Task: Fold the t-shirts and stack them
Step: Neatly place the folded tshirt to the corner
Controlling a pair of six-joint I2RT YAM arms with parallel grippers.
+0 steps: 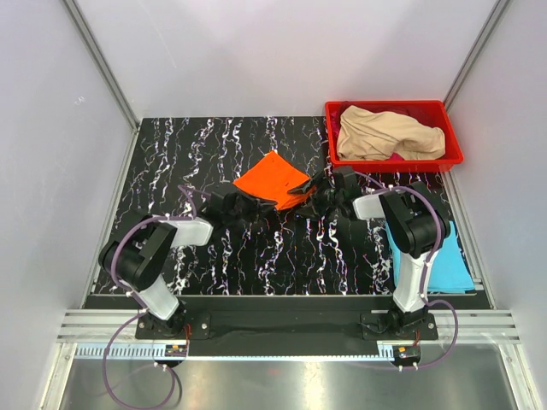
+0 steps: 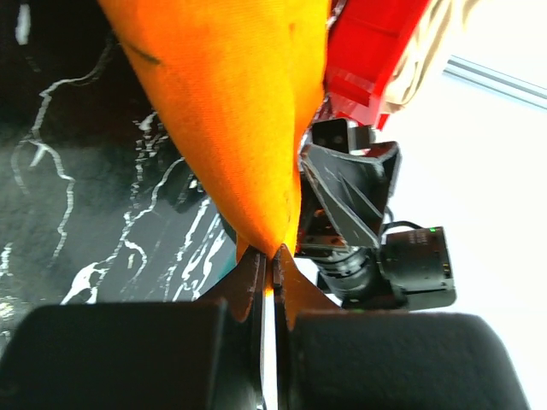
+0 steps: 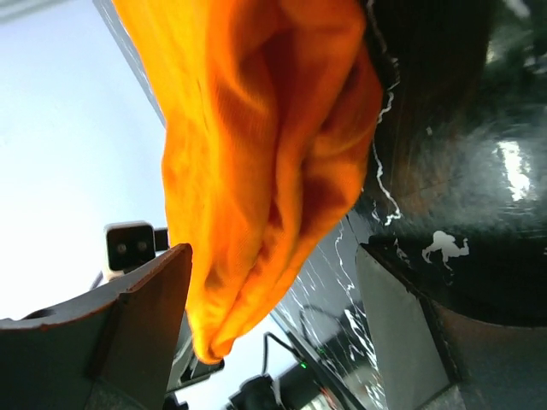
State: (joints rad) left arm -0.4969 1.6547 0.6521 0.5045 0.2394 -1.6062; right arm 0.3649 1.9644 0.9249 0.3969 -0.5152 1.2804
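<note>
Orange t-shirt sits at mid-counter between the two arms; from above it is a bunched, roughly square shape.

Left arm reaches in from the shirt's left side. Left jaws are pressed together on a pointed corner of the orange cloth (left wrist view: fabric fans out from the pinch, no gap between the tips).

Right arm reaches in from the opposite side. Right jaws stand wide apart. A fold of the orange cloth hangs between them, close against one finger and clear of the other, with nothing clamped.

Whether the shirt touches the counter: it does.

Light blue t-shirt lies flat at the right near edge of the counter, partly under the right arm.

Beige t-shirt is heaped loose in the red bin at the far right corner. A sliver of magenta t-shirt shows under it by the bin's near wall.
</note>
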